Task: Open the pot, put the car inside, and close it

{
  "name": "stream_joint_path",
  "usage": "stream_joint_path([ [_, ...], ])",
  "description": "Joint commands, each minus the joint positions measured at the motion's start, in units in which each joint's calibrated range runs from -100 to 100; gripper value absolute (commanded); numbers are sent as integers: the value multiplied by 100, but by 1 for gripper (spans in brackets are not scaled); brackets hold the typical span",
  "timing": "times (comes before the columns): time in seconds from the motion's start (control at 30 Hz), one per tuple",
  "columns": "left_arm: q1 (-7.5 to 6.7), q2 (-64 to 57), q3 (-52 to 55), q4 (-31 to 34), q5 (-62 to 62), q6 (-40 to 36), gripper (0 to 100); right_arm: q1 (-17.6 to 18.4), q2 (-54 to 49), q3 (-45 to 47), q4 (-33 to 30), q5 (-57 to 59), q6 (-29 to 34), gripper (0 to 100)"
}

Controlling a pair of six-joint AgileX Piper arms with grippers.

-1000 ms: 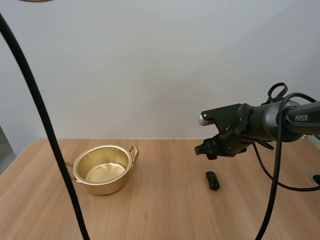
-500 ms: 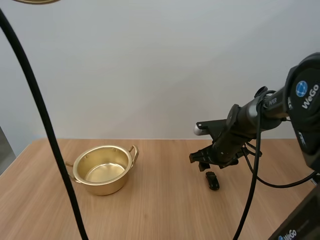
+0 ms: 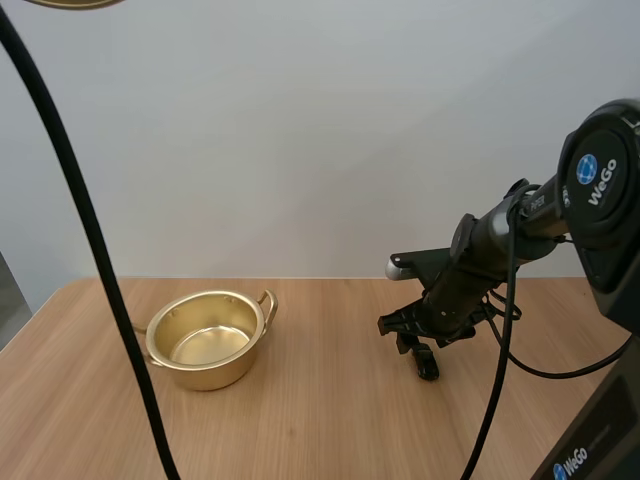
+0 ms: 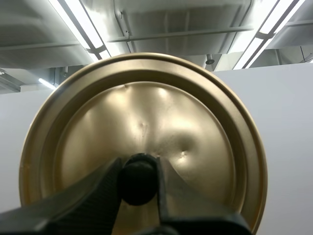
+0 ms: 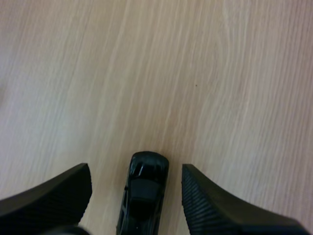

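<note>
A lidless gold pot [image 3: 208, 338] with two handles stands on the left of the wooden table. Its gold lid [image 4: 142, 132] is held up in the air, and my left gripper [image 4: 139, 178] is shut on the lid's black knob [image 4: 138, 178]; an edge of the lid [image 3: 70, 3] shows at the top of the high view. A small black toy car [image 5: 143, 195] lies on the table at the right [image 3: 427, 366]. My right gripper [image 5: 137, 196] is open and low over the car, one finger on either side of it, apart from it.
The wooden table [image 3: 330, 430] runs from the pot to the right arm, with bare wood between them and in front. A white wall stands behind the table's far edge.
My right arm has come down and forward, so the gripper now straddles the car instead of hovering above it. The pot, the car and the lid have stayed put.
</note>
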Motion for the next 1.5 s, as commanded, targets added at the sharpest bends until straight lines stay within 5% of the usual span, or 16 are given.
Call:
stream_joint_path([
  [0.0, 5, 2, -3, 2, -32, 1, 0, -1, -1, -6, 1, -9, 2, 89],
  [0.4, 5, 2, -3, 2, -126, 1, 0, -1, 344, -6, -9, 164, -80, 85],
  [0.53, 5, 2, -3, 2, -126, 1, 0, -1, 344, -6, -38, 164, -90, 54],
  [0.67, 5, 2, -3, 2, -126, 1, 0, -1, 344, -6, -38, 164, -283, 2],
  [1.03, 5, 2, -3, 13, -124, 39, 0, -1, 61, -508, 375, 466, -599, 0],
  [1.3, 5, 2, -3, 10, 594, 187, 0, -1, -1186, -1611, 2383, 1736, -1929, 0],
  [1.47, 5, 2, -271, -1, 656, 187, 0, -1, -1547, -2382, 4223, 4107, -3281, 0],
])
